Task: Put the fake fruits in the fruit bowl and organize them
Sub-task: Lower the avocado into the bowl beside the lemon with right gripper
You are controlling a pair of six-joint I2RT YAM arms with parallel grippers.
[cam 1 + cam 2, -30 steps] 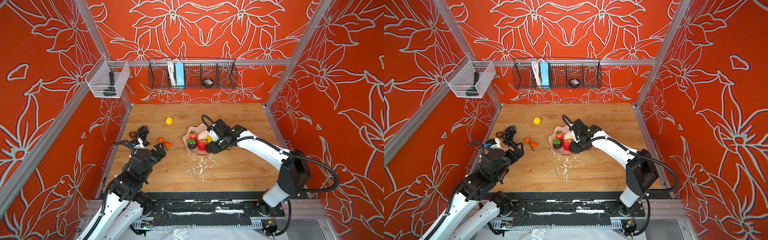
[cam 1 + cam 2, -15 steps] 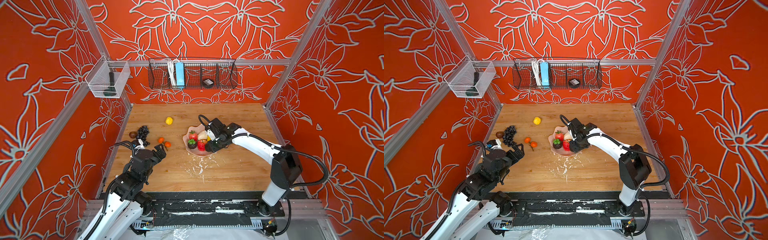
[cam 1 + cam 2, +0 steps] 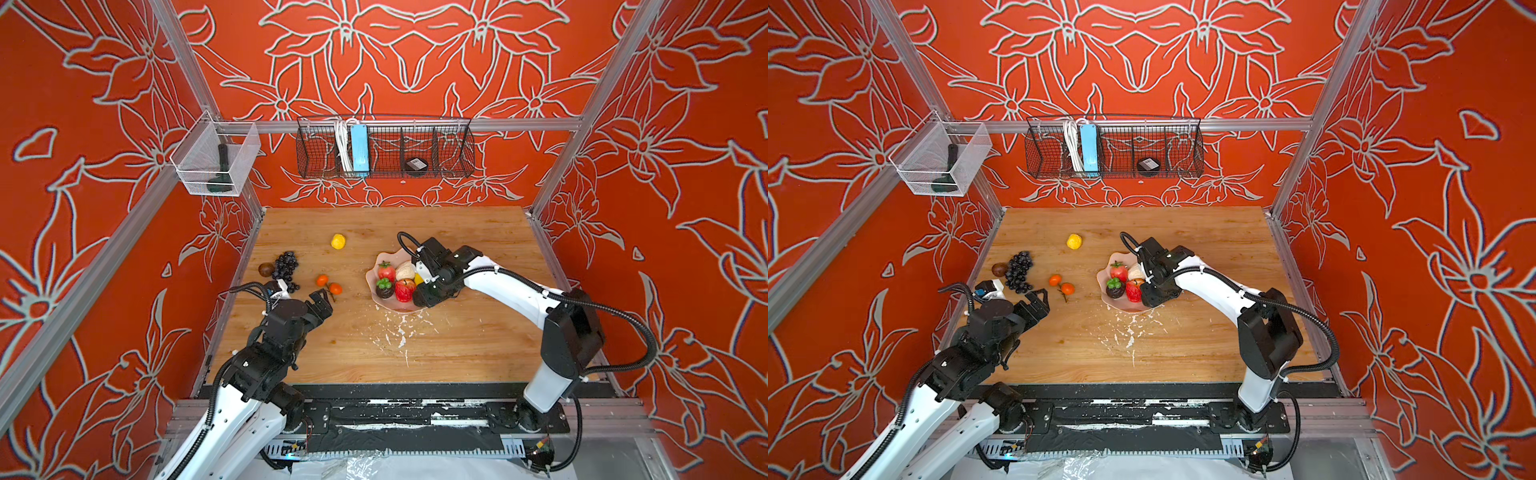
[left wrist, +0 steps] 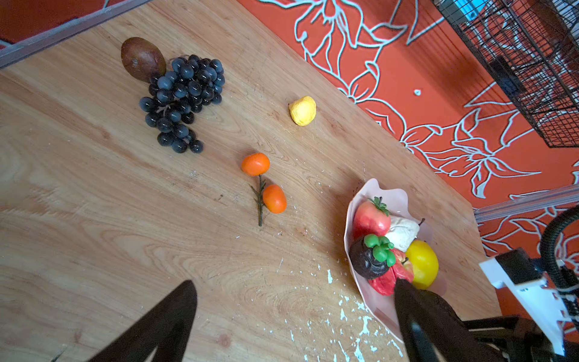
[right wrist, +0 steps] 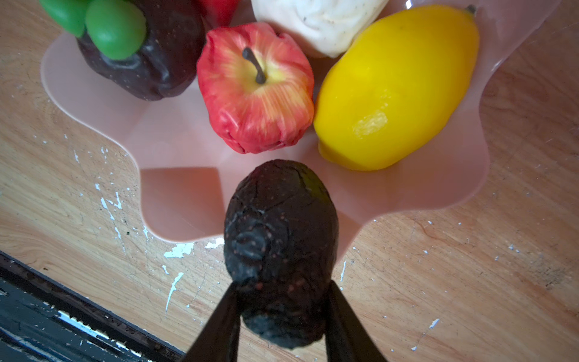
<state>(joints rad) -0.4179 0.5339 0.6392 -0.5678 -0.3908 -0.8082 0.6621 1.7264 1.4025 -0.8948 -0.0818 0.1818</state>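
Note:
The pale pink fruit bowl (image 3: 371, 277) (image 5: 175, 191) sits mid-table and holds a strawberry (image 3: 386, 271), a white pear (image 3: 406, 271), a dark fruit with green leaves (image 3: 384, 288), a red apple (image 5: 255, 87) and a yellow lemon (image 5: 398, 91). My right gripper (image 5: 283, 286) (image 3: 424, 297) is shut on a dark avocado (image 5: 280, 247), which hangs over the bowl's near rim. My left gripper (image 4: 294, 283) (image 3: 322, 301) stands open and empty, just short of two small oranges (image 3: 328, 284). A grape bunch (image 3: 286, 264), a brown fruit (image 3: 266, 269) and a small lemon (image 3: 338, 241) lie on the table.
White flecks (image 3: 399, 332) dot the wood in front of the bowl. A black wire basket (image 3: 384, 147) and a clear mesh box (image 3: 216, 160) hang on the walls. A black rail (image 3: 395, 390) runs along the table's front edge.
The right arm's elbow has swung left, and its gripper with the avocado has edged slightly left over the bowl. The left arm has not moved.

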